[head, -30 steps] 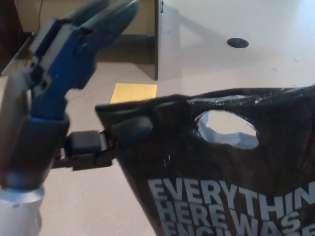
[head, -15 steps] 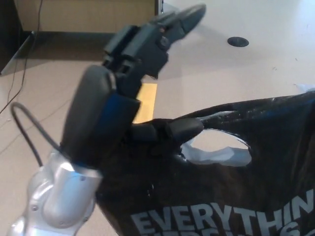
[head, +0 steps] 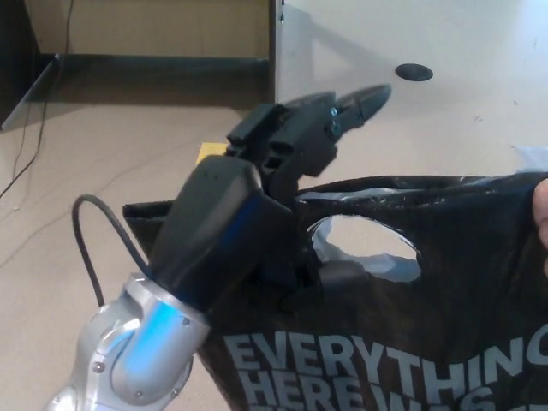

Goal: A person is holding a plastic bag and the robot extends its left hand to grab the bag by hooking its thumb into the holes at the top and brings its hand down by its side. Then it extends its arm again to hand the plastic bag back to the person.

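Left hand (head: 274, 171) fills the centre of the frame over the top edge of the black plastic bag (head: 385, 342), its two fingers (head: 360, 101) stretched out straight toward the upper right and apart from the thumb (head: 338, 276), which sits low at the rim of the handle hole (head: 364, 244). I judge the hook shallow: if the thumb only grazes the rim, the thin plastic could slide off or tear once the arm drops. A person's hand (head: 539, 214) grips the bag at the right edge.

The black bag (head: 402, 334) fills the lower right, blocking passage there; its handle hole (head: 364, 247) gapes beside the left hand (head: 257, 197). Open floor (head: 103, 154) lies left.
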Controlling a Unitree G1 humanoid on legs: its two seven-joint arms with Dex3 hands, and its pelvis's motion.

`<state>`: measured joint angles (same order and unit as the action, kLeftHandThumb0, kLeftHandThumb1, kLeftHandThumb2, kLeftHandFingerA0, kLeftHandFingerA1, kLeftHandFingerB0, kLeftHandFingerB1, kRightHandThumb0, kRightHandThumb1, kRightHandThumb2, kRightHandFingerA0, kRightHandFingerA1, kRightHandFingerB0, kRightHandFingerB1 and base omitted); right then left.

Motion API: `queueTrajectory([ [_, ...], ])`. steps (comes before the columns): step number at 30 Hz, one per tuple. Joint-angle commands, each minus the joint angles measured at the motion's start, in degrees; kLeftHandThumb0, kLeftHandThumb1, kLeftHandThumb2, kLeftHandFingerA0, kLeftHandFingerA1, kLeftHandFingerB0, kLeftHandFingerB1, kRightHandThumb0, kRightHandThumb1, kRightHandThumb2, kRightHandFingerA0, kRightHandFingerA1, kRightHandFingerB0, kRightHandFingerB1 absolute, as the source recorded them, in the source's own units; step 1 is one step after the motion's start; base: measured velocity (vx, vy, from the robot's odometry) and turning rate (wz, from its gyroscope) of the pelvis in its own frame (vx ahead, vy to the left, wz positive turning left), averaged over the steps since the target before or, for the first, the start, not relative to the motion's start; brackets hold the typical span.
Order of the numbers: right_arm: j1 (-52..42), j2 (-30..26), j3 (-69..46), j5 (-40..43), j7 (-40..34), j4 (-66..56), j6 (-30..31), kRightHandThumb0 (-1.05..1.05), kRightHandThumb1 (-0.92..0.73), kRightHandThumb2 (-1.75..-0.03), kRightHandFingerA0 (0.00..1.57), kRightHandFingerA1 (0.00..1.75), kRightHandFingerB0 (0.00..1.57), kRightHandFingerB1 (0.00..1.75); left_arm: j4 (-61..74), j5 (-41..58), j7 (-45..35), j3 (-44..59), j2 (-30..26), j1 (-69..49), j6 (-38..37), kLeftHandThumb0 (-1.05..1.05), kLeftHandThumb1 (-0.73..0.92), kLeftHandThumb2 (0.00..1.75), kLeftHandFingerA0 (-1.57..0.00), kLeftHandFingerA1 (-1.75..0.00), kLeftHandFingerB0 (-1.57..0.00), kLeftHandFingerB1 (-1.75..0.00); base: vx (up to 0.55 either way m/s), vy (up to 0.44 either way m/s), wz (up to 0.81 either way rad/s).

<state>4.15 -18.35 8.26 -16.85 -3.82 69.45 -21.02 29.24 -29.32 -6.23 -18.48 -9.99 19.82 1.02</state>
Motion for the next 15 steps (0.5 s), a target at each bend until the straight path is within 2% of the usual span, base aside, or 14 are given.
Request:
queueTrajectory([
  [1, -0.4, -1.3, 0.2, -0.4, -0.4, -0.2, 0.5, -0.38, -0.70, -0.61, 0.72, 0.63, 0.50, 0.38, -1.2, -2.5, -2.9, -0.4, -0.6, 0.0, 2.9, -0.59, 0.45, 0.55, -0.10, -0.31, -0.11, -0.25, 0.00, 0.000, 0.00],
  [2, -0.3, -1.3, 0.3, -0.5, -0.5, -0.2, 0.7, -0.40, -0.70, -0.61, 0.72, 0.62, 0.50, 0.37, -1.5, -2.5, -2.7, -0.4, -0.7, 0.0, 2.7, -0.58, 0.38, 0.76, 0.00, -0.39, -0.12, -0.35, 0.00, 0.000, 0.00],
  [4, -0.4, -1.3, 0.5, -0.7, -0.5, -0.4, 0.3, -0.38, -0.70, -0.61, 0.72, 0.62, 0.50, 0.38, -2.4, -2.6, -2.3, -0.2, -0.4, 0.2, 2.1, -0.59, 0.38, 0.76, -0.01, -0.39, -0.11, -0.34, 0.00, 0.000, 0.00],
  [5, -0.4, -1.2, 0.3, -0.4, -0.3, -0.4, 0.5, -0.37, -0.70, -0.61, 0.71, 0.66, 0.50, 0.38, -2.9, -3.0, -2.0, -0.2, -0.2, 0.5, 2.0, -0.59, 0.46, 0.55, -0.14, -0.32, -0.11, -0.26, 0.00, 0.000, 0.00],
  [6, -0.3, -1.1, 0.0, -0.1, -0.1, -0.4, 0.7, -0.37, -0.69, -0.61, 0.72, 0.65, 0.51, 0.38, -3.7, -4.0, -1.1, -0.2, 0.1, 1.1, 2.0, -0.32, 0.24, 0.84, -0.01, -0.49, 0.00, -0.48, 0.00, 0.000, 0.00],
  [9, -0.2, -1.2, 0.6, -0.9, -0.6, -0.3, 0.5, -0.38, -0.70, -0.62, 0.71, 0.59, 0.50, 0.38, -5.5, -5.8, 1.0, -0.3, 1.0, 2.0, 1.3, -0.31, 0.24, 0.84, -0.01, -0.48, 0.00, -0.47, 0.00, 0.000, 0.00],
  [10, -0.2, -1.2, 0.5, -0.9, -0.5, -0.3, 0.5, -0.38, -0.70, -0.62, 0.71, 0.59, 0.50, 0.38, -6.0, -6.6, 1.6, -0.4, 1.2, 2.2, 1.0, -0.57, 0.46, 0.55, -0.21, -0.33, -0.14, -0.27, 0.00, 0.000, 0.00],
  [13, -0.2, -1.2, 0.1, -0.5, -0.2, -0.3, 0.6, -0.38, -0.70, -0.61, 0.70, 0.55, 0.50, 0.38, -8.1, -8.5, 4.3, -0.6, 2.3, 3.1, 0.1, -0.55, 0.46, 0.54, -0.21, -0.33, -0.16, -0.27, 0.00, 0.000, 0.00],
  [14, 0.1, -1.3, 0.3, -0.8, -0.2, -0.4, 0.7, -0.39, -0.70, -0.62, 0.70, 0.55, 0.49, 0.38, -8.9, -8.6, 4.9, -0.5, 2.5, 3.7, -0.3, -0.59, 0.41, 0.67, -0.17, -0.39, -0.12, -0.35, 0.00, 0.000, 0.00],
  [15, 0.2, -1.1, 0.0, -0.5, -0.1, -0.4, 0.7, -0.38, -0.70, -0.62, 0.70, 0.58, 0.50, 0.38, -9.6, -9.1, 5.6, -0.5, 2.7, 4.1, -0.5, -0.58, 0.42, 0.67, -0.18, -0.39, -0.12, -0.35, 0.00, 0.000, 0.00],
])
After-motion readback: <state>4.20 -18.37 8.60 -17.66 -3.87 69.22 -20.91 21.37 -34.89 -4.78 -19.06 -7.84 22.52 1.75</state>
